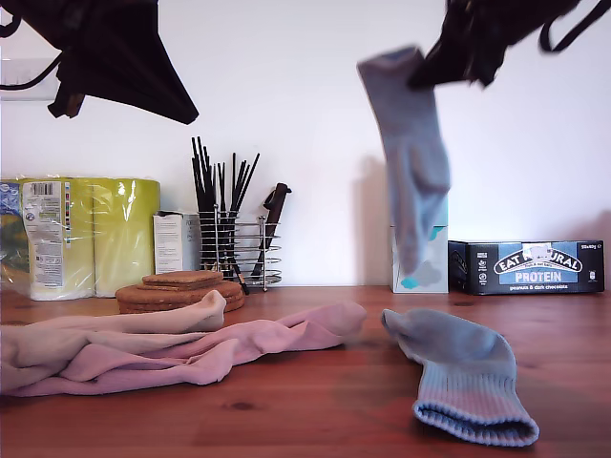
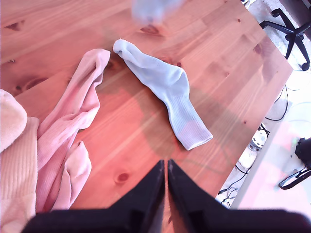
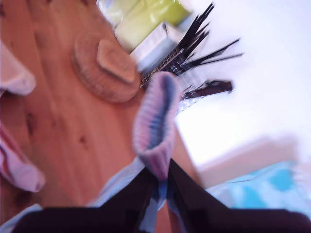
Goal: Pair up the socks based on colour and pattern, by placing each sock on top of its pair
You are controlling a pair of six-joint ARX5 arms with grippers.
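A light blue sock (image 1: 415, 162) hangs in the air at the exterior view's upper right. My second gripper (image 1: 427, 74) is shut on its top end. The second wrist view shows that sock (image 3: 155, 126) between the closed fingers of my second gripper (image 3: 159, 182). A matching blue sock (image 1: 468, 382) lies flat on the table below it, and the first wrist view shows this sock (image 2: 165, 87) too. Pink socks (image 1: 239, 348) and beige socks (image 1: 115, 324) lie heaped at the exterior view's left. My first gripper (image 2: 165, 167) is shut and holds nothing, high at the exterior view's upper left.
Cork coasters (image 1: 181, 291), a wire utensil rack (image 1: 234, 239), paper rolls (image 1: 91, 234), a small white box (image 1: 175, 241), a tissue box (image 1: 420, 258) and a protein bar box (image 1: 530, 267) line the back. The table edge (image 2: 262, 121) drops to the floor beside the flat blue sock.
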